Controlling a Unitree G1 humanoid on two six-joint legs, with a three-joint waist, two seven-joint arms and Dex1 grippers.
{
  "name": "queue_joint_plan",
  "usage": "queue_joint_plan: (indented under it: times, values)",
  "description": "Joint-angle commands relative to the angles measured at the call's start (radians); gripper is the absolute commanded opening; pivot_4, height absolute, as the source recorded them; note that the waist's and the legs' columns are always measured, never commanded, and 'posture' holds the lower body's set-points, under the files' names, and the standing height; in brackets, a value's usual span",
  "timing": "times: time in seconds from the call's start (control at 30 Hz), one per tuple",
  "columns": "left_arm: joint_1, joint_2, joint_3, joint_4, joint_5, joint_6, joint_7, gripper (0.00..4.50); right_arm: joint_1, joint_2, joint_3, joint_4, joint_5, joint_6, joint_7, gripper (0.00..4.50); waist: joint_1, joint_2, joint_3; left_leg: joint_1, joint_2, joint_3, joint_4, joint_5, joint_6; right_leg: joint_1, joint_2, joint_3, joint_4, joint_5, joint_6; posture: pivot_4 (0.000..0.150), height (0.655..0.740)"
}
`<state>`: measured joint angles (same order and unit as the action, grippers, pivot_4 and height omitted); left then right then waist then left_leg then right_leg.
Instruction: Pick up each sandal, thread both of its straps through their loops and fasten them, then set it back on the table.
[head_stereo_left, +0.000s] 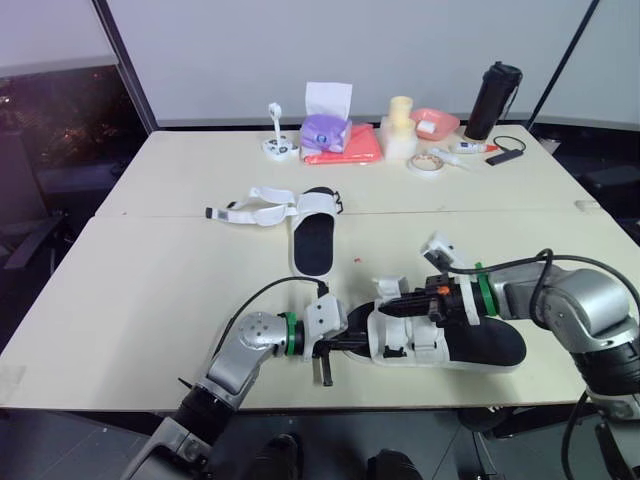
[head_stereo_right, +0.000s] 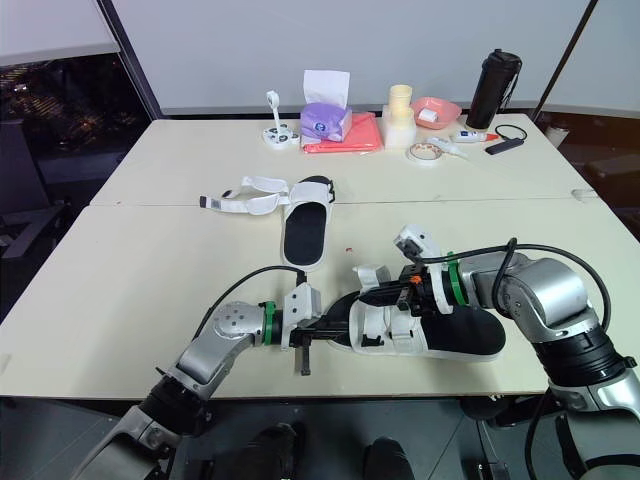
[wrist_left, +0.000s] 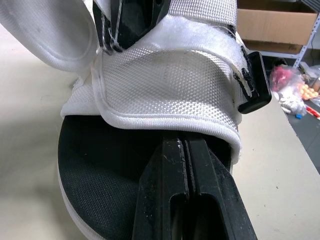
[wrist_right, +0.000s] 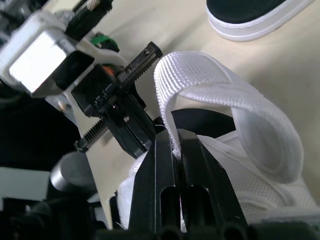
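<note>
The near sandal (head_stereo_left: 455, 345) lies low, right of centre, its looped webbing strap (wrist_right: 225, 95) pinched by the right gripper (wrist_right: 175, 137), while the left gripper (wrist_left: 182, 145), fingers pressed together, meets the toe; probably light with floppy straps and a firmer sole, so hold near the strap's tip.

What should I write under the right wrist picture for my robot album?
Right gripper pinches the looped white strap of a sandal.
</note>
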<state>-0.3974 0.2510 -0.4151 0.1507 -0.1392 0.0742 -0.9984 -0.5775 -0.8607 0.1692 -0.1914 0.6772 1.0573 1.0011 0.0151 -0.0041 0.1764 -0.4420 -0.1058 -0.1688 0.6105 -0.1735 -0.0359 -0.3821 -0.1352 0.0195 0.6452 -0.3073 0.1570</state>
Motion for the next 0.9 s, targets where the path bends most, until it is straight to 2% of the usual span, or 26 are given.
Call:
queue_joint_plan:
  times: [0.03,0.33,0.6,0.9]
  values:
    - [0.010,0.003,-0.019,0.055,0.042,0.018,0.016,0.00,-0.052,-0.013,0.049,0.003,-0.075,-0.088,0.056,0.02,0.000,0.000,0.000,0.000,0.000,0.000,0.000,0.000,0.000,0.000,0.000,0.000,0.000,0.000,0.000,0.150,0.7400]
    - [0.012,0.000,-0.016,0.058,0.042,0.018,0.023,0.00,-0.104,-0.020,0.119,-0.034,-0.164,-0.176,0.157,0.02,0.000,0.000,0.000,0.000,0.000,0.000,0.000,0.000,0.000,0.000,0.000,0.000,0.000,0.000,0.000,0.150,0.7400]
    - [0.020,0.001,-0.016,0.046,0.042,0.020,0.028,0.00,-0.078,-0.048,0.113,-0.109,-0.146,-0.134,0.197,0.02,0.001,0.000,0.000,0.000,0.000,0.000,0.000,-0.001,-0.001,0.000,0.000,0.000,0.000,0.000,0.000,0.150,0.7400]
    - [0.025,0.002,-0.020,0.031,0.042,0.026,0.030,0.00,0.078,-0.076,0.085,-0.214,-0.153,-0.134,0.149,0.02,0.003,0.000,0.000,0.000,0.000,0.000,0.000,-0.001,-0.001,-0.001,0.000,0.000,0.000,0.000,0.000,0.150,0.7400]
